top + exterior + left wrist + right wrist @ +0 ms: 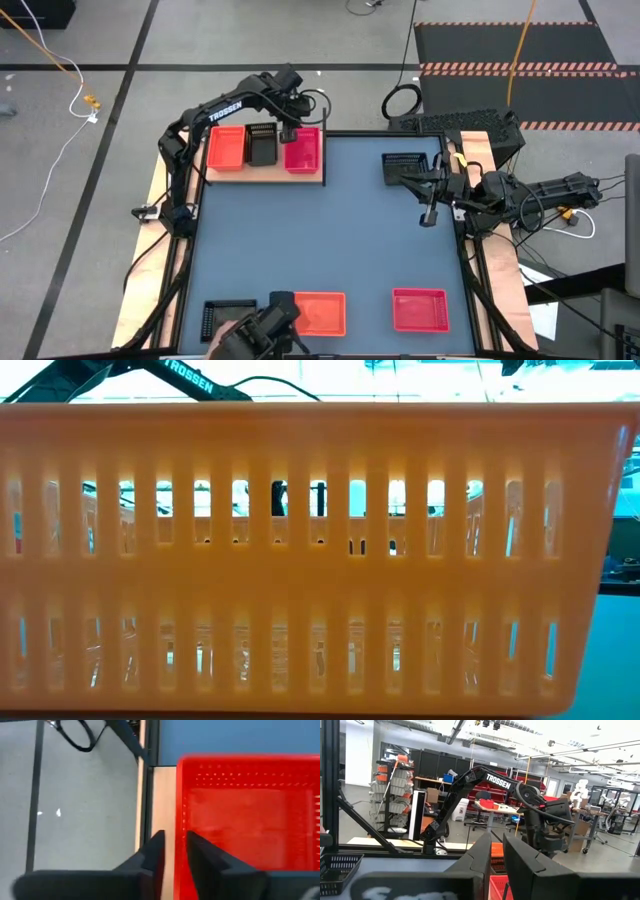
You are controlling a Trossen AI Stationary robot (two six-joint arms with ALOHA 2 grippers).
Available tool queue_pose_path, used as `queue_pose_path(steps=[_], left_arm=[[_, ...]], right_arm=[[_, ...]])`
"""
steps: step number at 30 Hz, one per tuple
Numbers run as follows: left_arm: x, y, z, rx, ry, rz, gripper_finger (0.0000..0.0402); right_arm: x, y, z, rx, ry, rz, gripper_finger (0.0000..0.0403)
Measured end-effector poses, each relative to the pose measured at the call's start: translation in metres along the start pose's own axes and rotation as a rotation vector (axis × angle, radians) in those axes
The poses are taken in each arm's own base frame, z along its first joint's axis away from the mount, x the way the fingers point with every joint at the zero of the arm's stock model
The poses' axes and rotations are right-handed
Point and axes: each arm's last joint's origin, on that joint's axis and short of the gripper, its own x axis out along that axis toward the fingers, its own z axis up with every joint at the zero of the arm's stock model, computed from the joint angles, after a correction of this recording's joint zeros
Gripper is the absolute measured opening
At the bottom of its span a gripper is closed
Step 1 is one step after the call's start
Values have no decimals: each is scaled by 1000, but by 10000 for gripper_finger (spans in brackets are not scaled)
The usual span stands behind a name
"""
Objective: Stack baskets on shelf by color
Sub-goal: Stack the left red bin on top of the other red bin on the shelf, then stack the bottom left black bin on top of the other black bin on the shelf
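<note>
Pink-red plastic basket [250,815] sits on the light-wood shelf [265,172], my left tool [175,852] narrowly parted astride its wall.

The light-wood shelf [264,177] lies directly under the left jaws, carrying an orange basket [226,148], a black basket [263,146] and a pink-red basket [302,150] side by side, the last nearest those jaws. Another black basket [406,167] sits just beside the right jaws. Far from both, an orange basket [320,312], a pink-red basket [420,308] and a black basket [228,317] sit apart.
</note>
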Motion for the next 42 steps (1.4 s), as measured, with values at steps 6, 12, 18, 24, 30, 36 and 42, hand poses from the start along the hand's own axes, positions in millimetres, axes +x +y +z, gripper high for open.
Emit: queue_pose_path(steps=[6,12,18,24,30,36,42], left_arm=[[0,-1,1,-10,46,49,173],[-29,-18,5,-74,263,276,211],[-101,-82,13,-291,323,328,213],[-151,-171,15,-725,223,253,214],[-150,-276,-3,-904,234,153,214],[-122,-374,-28,-1220,230,54,214],[-96,-445,-41,-1448,213,-315,214]], right_arm=[[0,0,0,1,0,0,45],[0,0,0,-3,4,1,45],[0,0,1,-12,-9,-2,45],[0,-1,5,7,-51,-12,45],[2,0,5,23,-56,-12,45],[4,-1,9,12,-101,-25,45],[7,0,15,-24,-169,-48,45]])
